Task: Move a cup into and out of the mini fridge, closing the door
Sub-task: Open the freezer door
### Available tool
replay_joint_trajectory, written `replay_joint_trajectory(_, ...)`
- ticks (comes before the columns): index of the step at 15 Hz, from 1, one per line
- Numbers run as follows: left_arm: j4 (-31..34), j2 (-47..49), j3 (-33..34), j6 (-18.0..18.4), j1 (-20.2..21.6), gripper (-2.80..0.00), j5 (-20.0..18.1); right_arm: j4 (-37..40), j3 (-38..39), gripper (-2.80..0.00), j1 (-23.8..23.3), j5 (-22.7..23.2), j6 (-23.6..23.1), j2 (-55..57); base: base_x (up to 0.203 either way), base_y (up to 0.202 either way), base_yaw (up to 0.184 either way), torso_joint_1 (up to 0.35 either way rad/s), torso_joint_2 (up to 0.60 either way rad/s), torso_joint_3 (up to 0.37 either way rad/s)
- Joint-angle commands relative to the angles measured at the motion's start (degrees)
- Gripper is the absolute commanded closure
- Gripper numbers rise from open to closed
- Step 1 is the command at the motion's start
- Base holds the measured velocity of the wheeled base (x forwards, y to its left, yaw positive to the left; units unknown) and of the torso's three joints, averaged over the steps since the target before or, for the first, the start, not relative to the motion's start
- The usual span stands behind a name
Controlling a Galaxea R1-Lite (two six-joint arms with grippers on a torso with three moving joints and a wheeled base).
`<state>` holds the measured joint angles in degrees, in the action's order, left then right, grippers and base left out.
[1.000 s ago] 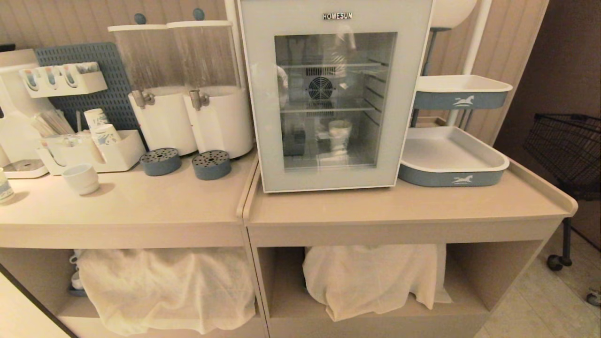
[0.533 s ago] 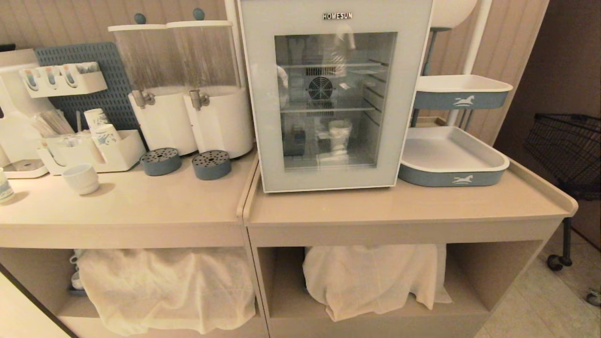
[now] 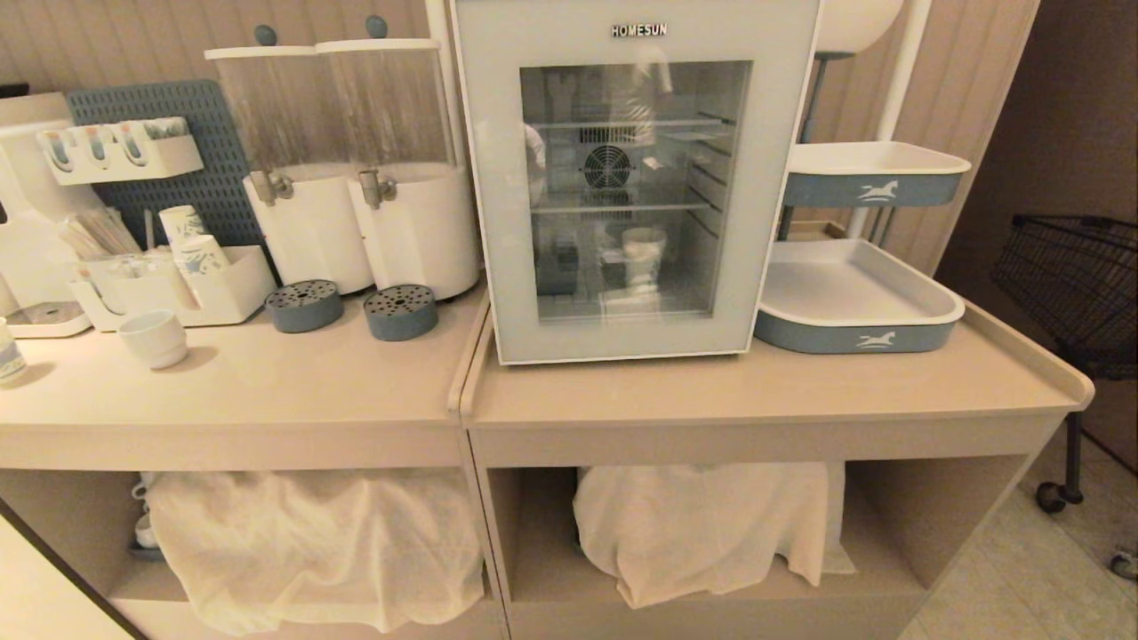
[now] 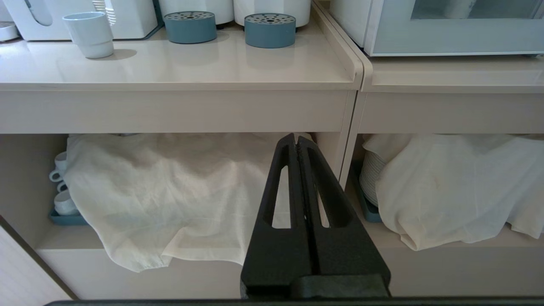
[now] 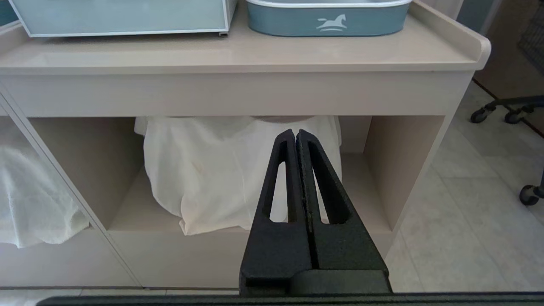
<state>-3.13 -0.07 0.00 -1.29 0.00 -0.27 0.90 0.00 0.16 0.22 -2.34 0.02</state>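
Nothing has shifted: cup (image 3: pixel 643 255) inside the mini fridge (image 3: pixel 633 178), door (image 3: pixel 498 196) closed; left gripper (image 4: pixel 298 142) and right gripper (image 5: pixel 296 137) pinched empty below it

Only one word can be read: "HOMESUN", in small dark capitals on the pale frame of the door (image 3: pixel 622 178), centred above the glass pane of the mini fridge (image 3: pixel 813 107).

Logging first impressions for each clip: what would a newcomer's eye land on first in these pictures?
The white mini fridge stands mid-counter, its glass door shut, with a white cup on the bottom shelf behind the glass. Left of it stand two tall clear drink dispensers; right of it, a blue-and-white tray. Both arms hang low before the counter's open shelves, the left claw and right claw shut and empty, facing draped white cloths.
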Motion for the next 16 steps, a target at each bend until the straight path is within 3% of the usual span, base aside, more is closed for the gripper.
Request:
replay_joint_trajectory(1, 0.0, 0.1, 1.0, 0.0, 0.0, 0.0, 0.0, 0.0, 0.0, 0.0, 0.0, 0.0, 0.0, 0.2, 0.0, 0.0, 0.0, 0.0, 0.0, 0.0)
replay_joint_trajectory(16, 0.0, 0.1, 1.0, 0.0, 0.0, 0.0, 0.0, 0.1, -0.1, 0.0, 0.0, 0.1, 0.0, 1.5, 0.0, 0.0, 0.0, 0.0, 0.0, 0.0)
